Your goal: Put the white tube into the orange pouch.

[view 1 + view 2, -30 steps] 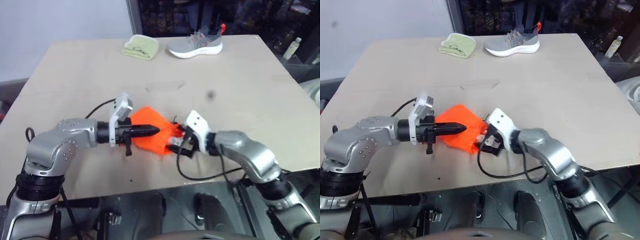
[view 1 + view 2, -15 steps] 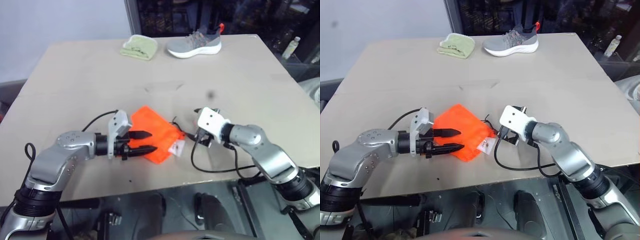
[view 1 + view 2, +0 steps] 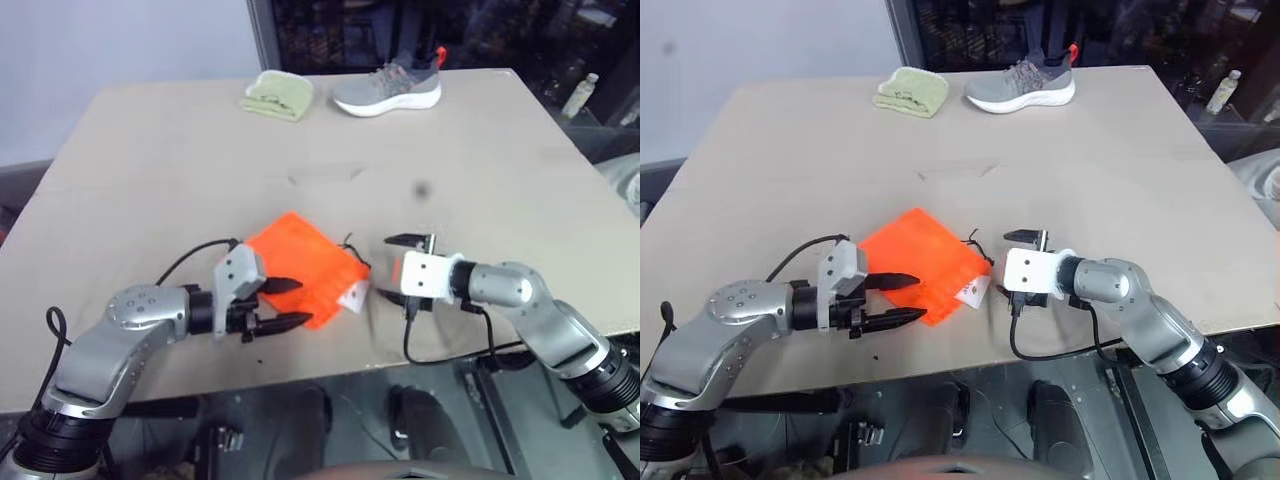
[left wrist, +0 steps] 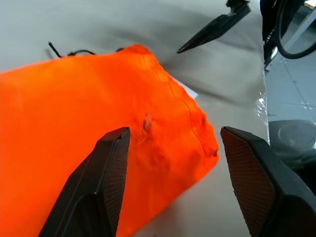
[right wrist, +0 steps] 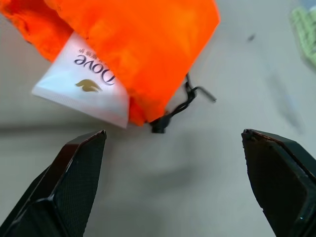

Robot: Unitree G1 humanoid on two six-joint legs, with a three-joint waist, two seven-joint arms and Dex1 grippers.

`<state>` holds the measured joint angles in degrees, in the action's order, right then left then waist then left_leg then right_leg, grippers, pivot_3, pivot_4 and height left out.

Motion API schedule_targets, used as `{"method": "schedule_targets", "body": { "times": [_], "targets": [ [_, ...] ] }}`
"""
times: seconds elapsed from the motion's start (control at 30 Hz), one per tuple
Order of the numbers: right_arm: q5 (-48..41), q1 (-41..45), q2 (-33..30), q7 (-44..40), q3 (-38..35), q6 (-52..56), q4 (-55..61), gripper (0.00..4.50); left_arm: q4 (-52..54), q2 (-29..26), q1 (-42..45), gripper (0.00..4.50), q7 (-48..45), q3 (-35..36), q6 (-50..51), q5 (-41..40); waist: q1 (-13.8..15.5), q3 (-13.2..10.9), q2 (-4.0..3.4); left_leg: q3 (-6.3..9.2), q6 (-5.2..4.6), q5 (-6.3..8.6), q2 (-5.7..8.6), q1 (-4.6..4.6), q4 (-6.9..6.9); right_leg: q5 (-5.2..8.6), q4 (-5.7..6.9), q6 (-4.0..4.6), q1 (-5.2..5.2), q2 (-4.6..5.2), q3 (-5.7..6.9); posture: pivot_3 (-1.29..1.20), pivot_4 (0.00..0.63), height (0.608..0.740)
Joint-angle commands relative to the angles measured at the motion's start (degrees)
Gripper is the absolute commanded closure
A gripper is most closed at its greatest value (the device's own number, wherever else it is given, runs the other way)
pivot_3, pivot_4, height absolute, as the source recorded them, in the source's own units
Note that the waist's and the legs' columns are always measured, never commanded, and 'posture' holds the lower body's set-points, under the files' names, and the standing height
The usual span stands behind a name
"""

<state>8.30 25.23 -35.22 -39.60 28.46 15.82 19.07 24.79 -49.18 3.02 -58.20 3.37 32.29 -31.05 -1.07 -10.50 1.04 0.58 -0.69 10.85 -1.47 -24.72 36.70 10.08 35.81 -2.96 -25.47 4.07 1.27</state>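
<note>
Orange pouch [image 3: 300,267] flat on tan table [image 3: 480,150], white tube [image 5: 88,84] mostly inside with crimped end poking from mouth, left gripper [image 3: 288,305] open at its near corner, right gripper [image 3: 398,268] spread wide beside mouth, empty.

"Dove" w/ gold bird logo on white tube [image 5: 86,86] end sticking from orange pouch [image 5: 143,44]; other print illegible.
</note>
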Motion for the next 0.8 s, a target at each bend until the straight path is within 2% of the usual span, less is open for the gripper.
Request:
{"method": "schedule_targets", "body": {
  "times": [0.03, 0.1, 0.17, 0.2, 0.3, 0.37, 0.4, 0.5, 0.53, 0.63, 0.8],
  "targets": [
    [3.19, 2.20, 4.69, 3.72, -0.54, -2.88, -4.18, 0.26, 2.40, -0.11, -1.66, 1.45, 0.50, 2.40, -1.14, -0.40, 0.06, 0.00, 0.00, -0.02, 0.00, 0.00, -0.04, -0.02, 0.01, -0.01, 0.02, 0.01, -0.04, -0.03, 0.00, 0.00, 0.150, 0.740],
    [3.80, 2.06, 5.76, 3.10, -0.41, -4.23, -5.72, 0.77, 2.61, -0.27, -3.15, 1.44, 0.49, 3.35, -1.56, -0.36, 0.25, 0.01, 0.00, -0.05, 0.00, -0.01, -0.01, -0.05, 0.01, -0.08, 0.05, 0.10, -0.07, -0.01, -0.03, 0.00, 0.150, 0.740],
    [4.20, 1.10, 5.72, 1.47, 0.42, -5.84, -5.88, 1.77, 2.73, -0.37, -4.57, 1.44, 0.54, 4.30, -1.94, -0.33, 0.56, 0.01, 0.01, -0.07, 0.00, -0.01, 0.04, -0.11, 0.02, -0.10, 0.05, 0.12, -0.08, 0.00, -0.06, 0.00, 0.150, 0.740],
    [4.38, 0.60, 5.95, 1.32, 0.44, -6.21, -5.88, 2.12, 2.72, -0.41, -5.10, 1.44, 0.53, 4.65, -2.17, -0.26, 0.57, 0.01, 0.01, -0.07, 0.00, 0.00, 0.07, -0.13, 0.01, -0.10, 0.05, 0.12, -0.08, 0.01, -0.08, 0.00, 0.150, 0.740],
    [4.99, -0.30, 6.28, 0.99, 0.13, -7.61, -6.08, 2.12, 2.93, -0.23, -6.30, 1.44, 0.71, 5.58, -2.42, -0.31, 0.50, 0.02, 0.04, -0.11, 0.04, 0.03, 0.08, -0.14, -0.01, -0.09, 0.01, 0.13, -0.09, 0.01, -0.15, 0.00, 0.150, 0.740],
    [5.16, -0.67, 7.21, 2.05, -0.91, -8.13, -6.68, 2.55, 3.05, -0.11, -7.36, 1.44, 0.76, 6.02, -2.86, -0.22, 0.41, 0.03, 0.04, -0.15, 0.05, 0.03, 0.08, -0.12, -0.01, -0.09, 0.01, 0.13, -0.09, 0.01, -0.18, 0.00, 0.150, 0.740],
    [4.92, -0.61, 7.65, 2.30, -1.36, -8.41, -7.01, 2.87, 3.06, -0.02, -7.95, 1.44, 0.78, 6.21, -3.17, -0.14, 0.29, 0.03, 0.04, -0.16, 0.04, 0.02, 0.08, -0.10, -0.01, -0.10, 0.02, 0.12, -0.09, 0.01, -0.18, 0.00, 0.150, 0.740],
    [2.80, 0.02, 9.47, 2.13, -3.12, -7.89, -7.29, 4.24, 2.98, 0.42, -9.53, 1.44, 1.04, 6.95, -3.65, -0.28, 0.24, 0.03, 0.05, -0.18, 0.04, 0.03, 0.01, -0.04, -0.01, -0.10, 0.04, 0.12, -0.10, -0.02, -0.19, 0.00, 0.150, 0.740],
    [2.05, 0.42, 9.80, 1.53, -3.55, -7.74, -7.16, 4.41, 2.81, 0.61, -10.11, 1.44, 1.09, 7.14, -4.06, -0.20, 0.26, 0.03, 0.05, -0.16, 0.05, 0.03, 0.00, -0.02, -0.01, -0.10, 0.06, 0.13, -0.10, -0.04, -0.18, 0.00, 0.150, 0.740],
    [-1.53, 2.28, 12.31, 0.02, -5.54, -4.40, -6.94, 4.41, 2.94, 2.31, -10.99, 1.44, 2.90, 7.68, -4.53, -0.33, 0.35, 0.03, 0.05, -0.17, 0.05, 0.03, -0.02, -0.05, 0.01, -0.11, 0.07, 0.14, -0.10, -0.04, -0.17, 0.00, 0.150, 0.740],
    [-9.20, 9.38, 20.18, 1.37, -11.28, 12.31, -5.53, 4.41, 8.65, 7.29, -10.03, 1.44, 10.85, 6.26, -2.47, -0.34, 0.24, 0.03, 0.05, -0.17, 0.04, 0.02, -0.04, -0.04, 0.01, -0.21, 0.10, 0.26, -0.12, -0.08, -0.20, 0.00, 0.150, 0.740]
  ]
}}
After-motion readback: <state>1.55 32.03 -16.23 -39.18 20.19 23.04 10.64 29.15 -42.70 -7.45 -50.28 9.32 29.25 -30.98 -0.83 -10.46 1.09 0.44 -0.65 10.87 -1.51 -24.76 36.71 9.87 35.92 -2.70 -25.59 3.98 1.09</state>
